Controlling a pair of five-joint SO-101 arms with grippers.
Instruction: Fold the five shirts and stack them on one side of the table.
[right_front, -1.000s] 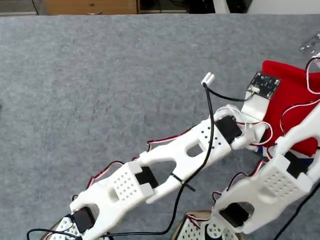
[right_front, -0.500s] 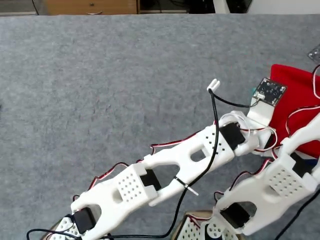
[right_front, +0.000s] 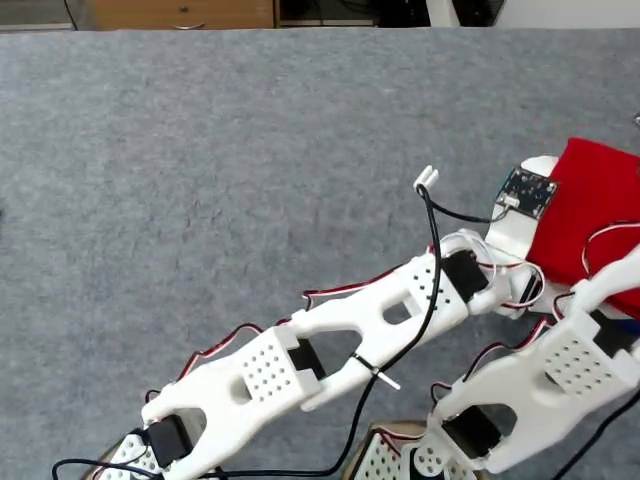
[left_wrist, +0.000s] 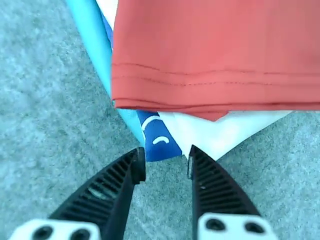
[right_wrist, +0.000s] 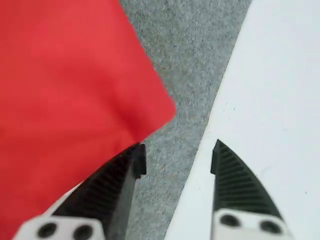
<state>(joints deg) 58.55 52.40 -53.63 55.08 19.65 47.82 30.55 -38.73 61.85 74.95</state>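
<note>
The left gripper (left_wrist: 165, 161) is held open and empty just short of the stack of folded shirts (left_wrist: 155, 142). The right gripper (right_wrist: 177, 155) is also open, beside the topmost folded red fabric shirt (left_wrist: 215, 50). With the stack set at one side of the grey carpeted table (right_front: 200, 180), the task is judged nearly done. Five shirts cannot be counted.

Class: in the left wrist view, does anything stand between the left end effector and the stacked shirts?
Nothing visible does. The open left end effector sits right at the corner of the blue shirt, which lies beneath the red shirt.
</note>
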